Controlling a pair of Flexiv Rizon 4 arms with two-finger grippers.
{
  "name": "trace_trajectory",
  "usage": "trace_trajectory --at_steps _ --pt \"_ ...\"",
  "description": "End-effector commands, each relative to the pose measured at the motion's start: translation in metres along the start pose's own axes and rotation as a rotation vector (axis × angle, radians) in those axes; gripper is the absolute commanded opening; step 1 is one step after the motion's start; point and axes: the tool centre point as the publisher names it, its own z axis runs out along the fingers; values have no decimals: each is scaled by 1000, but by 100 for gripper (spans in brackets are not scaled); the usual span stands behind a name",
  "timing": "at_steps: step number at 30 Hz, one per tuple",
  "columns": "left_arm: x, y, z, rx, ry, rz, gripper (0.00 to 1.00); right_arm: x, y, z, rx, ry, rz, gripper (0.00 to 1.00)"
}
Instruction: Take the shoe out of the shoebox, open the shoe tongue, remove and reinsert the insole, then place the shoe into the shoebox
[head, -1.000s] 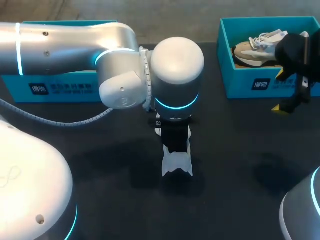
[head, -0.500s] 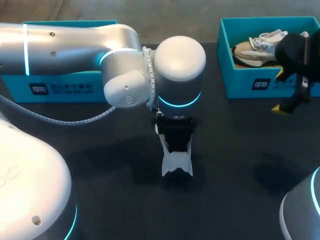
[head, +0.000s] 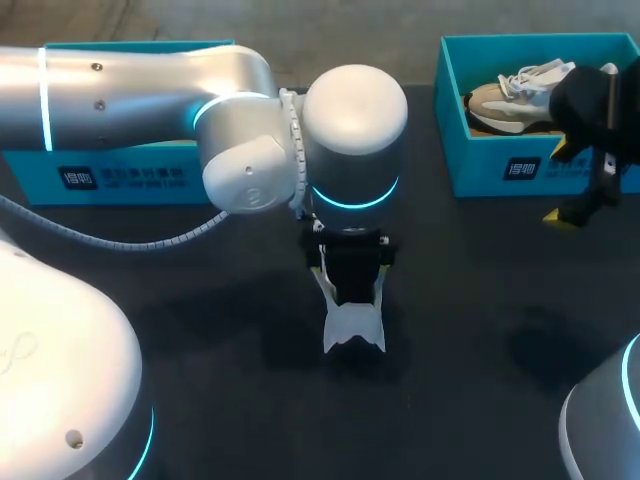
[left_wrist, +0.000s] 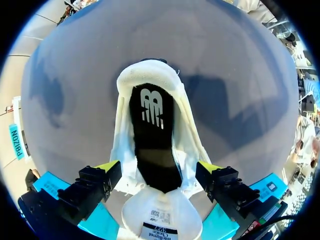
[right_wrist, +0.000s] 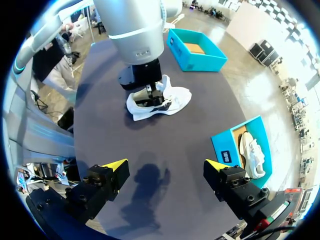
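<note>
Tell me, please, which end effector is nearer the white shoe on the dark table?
Left. The left end effector hangs directly over the white shoe; the right end effector is far off, beside the teal shoebox holding another shoe.

Robotics lab: silver robot arm (head: 130, 90) with glowing cyan rings over a dark table (head: 200, 330).

The shoe (left_wrist: 122, 145) is white, its insole (left_wrist: 152, 145) black with a white logo. My fingertips (left_wrist: 107, 166) are yellow. On the black table (head: 200, 350), the box at ten o'clock (head: 120, 178) and the box at two o'clock (head: 500, 165) are teal; the boxed shoe (head: 500, 105) is beige and white.
</note>
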Motion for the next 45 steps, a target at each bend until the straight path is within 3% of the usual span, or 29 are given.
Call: trace_trajectory --at_steps 1,22,39,42,45 --pt "3 7 -7 1 -1 6 100 -2 1 1 4 4 0 100" --pt "9 50 -60 -86 1 21 100 -2 1 1 4 4 0 100" --pt "22 111 -83 -150 19 3 100 -2 1 1 4 4 0 100" --pt "22 120 -83 -151 23 5 93 -2 1 1 4 4 0 100" --pt "19 127 -82 -148 27 8 67 -2 1 1 4 4 0 100"
